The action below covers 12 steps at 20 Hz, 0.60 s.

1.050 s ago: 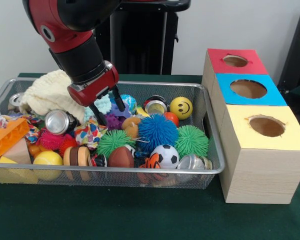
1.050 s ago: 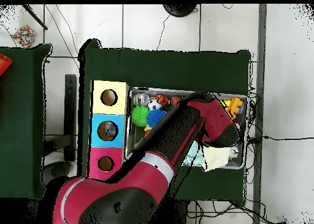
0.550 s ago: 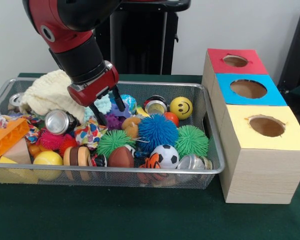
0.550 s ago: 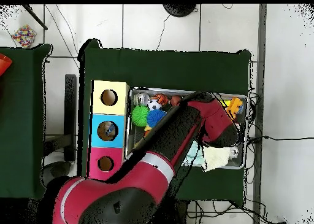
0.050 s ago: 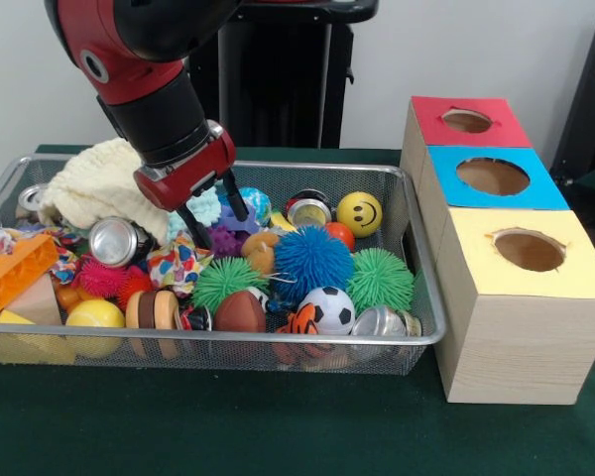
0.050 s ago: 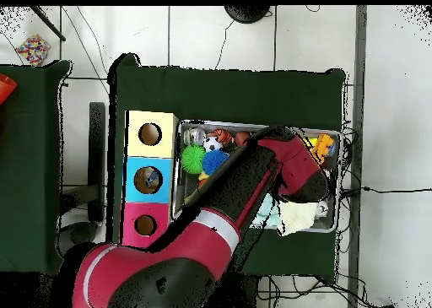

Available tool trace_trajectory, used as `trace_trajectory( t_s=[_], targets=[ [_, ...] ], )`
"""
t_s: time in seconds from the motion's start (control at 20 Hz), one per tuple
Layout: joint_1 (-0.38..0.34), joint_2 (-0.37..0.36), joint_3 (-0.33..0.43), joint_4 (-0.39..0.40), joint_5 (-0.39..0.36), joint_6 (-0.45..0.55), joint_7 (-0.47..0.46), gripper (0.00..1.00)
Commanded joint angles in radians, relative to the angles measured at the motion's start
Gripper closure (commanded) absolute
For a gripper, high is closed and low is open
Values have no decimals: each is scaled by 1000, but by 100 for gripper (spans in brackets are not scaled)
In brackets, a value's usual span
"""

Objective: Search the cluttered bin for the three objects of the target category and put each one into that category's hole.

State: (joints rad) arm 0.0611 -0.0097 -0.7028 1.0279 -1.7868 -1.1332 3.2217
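- Found the gripper point(image 5: 223, 230) low over the middle of the wire bin point(image 5: 278, 340), toward its back edge, fingers spread apart and nothing held between them.
- Lost it in the overhead view under the red and black arm point(image 6: 245, 186), so read the bin from the front view alone.
- Could not tell the target category from the scene. Weighed the two nearest candidates instead.
- Placed the purple spiky ball point(image 5: 222, 239) directly beneath the parted fingers, one fingertip on either side of it. Judged a straight descent enough if balls were wanted, with no axis to line up on a round thing.
- Placed the silver can point(image 5: 119, 241) beside the gripper toward the bin's left edge, on its side, one round end turned to the front edge and its length running roughly front to back. Judged a sideways shift needed there, plus fingers set across that length.
- Noted a second can point(image 5: 308, 209) near the back edge on the gripper's other side, and a third point(image 5: 382, 322) at the front right corner, well apart from it.
- Noted the cream cloth point(image 5: 99, 183) heaped at the back left corner, just behind the silver can.
- Saw the red hole point(image 5: 467, 121), blue hole point(image 5: 493, 176) and yellow hole point(image 5: 529, 250) in a row outside the bin's right edge, all far from the gripper. Judged something already lying in the blue one.
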Motion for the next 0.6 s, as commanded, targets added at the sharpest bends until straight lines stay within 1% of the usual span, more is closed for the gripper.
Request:
trace_trajectory(
  t_s=[0.05,0.25,0.45,0.6],
  targets=[
    [-5,9,143,54,9,-125,121,0],
    [-6,16,135,45,-5,-129,126,0],
    [-8,-11,123,49,-8,-153,137,0],
    [-12,-27,105,54,-31,-185,128,0]
  ],
)
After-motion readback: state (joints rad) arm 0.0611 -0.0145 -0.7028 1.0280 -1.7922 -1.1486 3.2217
